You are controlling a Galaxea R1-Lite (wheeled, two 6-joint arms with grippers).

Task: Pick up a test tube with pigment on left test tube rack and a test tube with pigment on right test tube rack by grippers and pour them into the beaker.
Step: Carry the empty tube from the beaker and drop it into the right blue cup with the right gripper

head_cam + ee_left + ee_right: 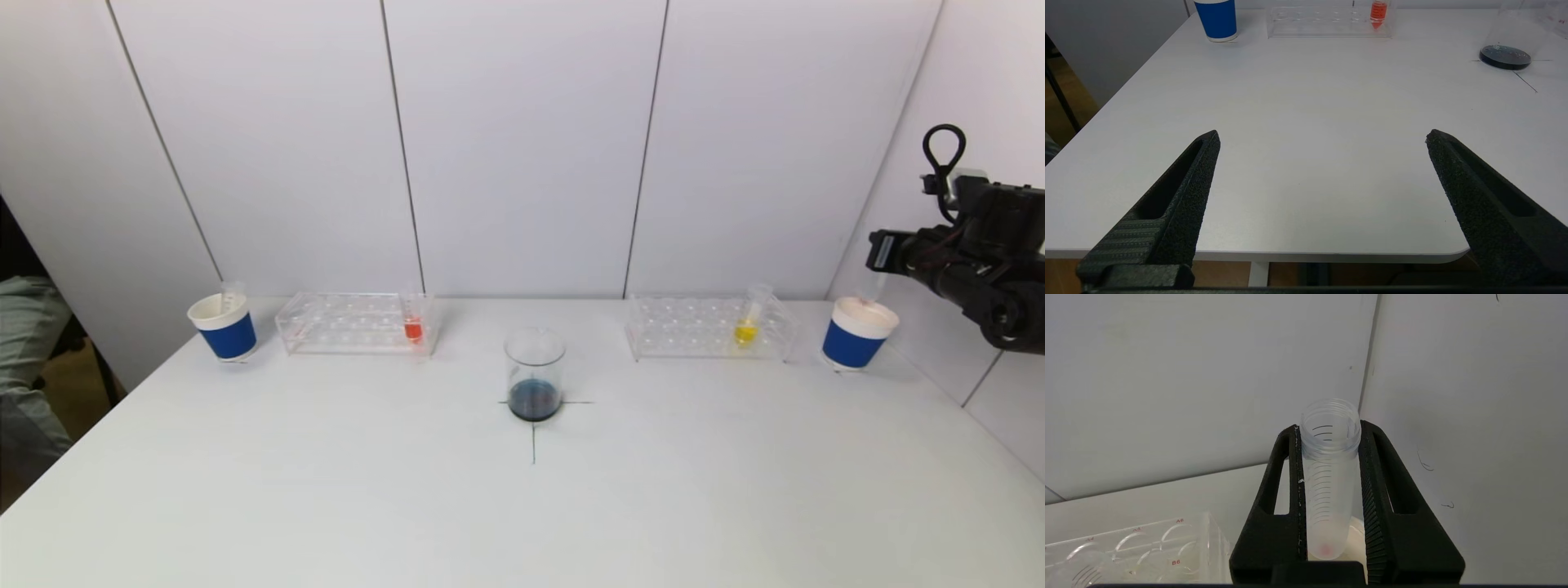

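A glass beaker point(535, 371) with dark blue liquid stands at the table's middle on a cross mark; it also shows in the left wrist view point(1511, 41). The left rack point(355, 322) holds a tube of orange-red pigment point(413, 322), also seen in the left wrist view point(1379, 12). The right rack point(706, 327) holds a tube of yellow pigment point(747, 327). My right gripper point(875, 249) is at the far right above a blue cup point(857, 335), shut on an empty test tube point(1329, 477) that stands upright over the cup. My left gripper point(1323, 134) is open and empty over the table's near left edge, out of the head view.
A second blue cup point(224, 331) with an empty tube point(232, 296) in it stands left of the left rack. The white wall is close behind the racks, and a side wall stands right of my right arm. The right rack's corner shows in the right wrist view point(1126, 547).
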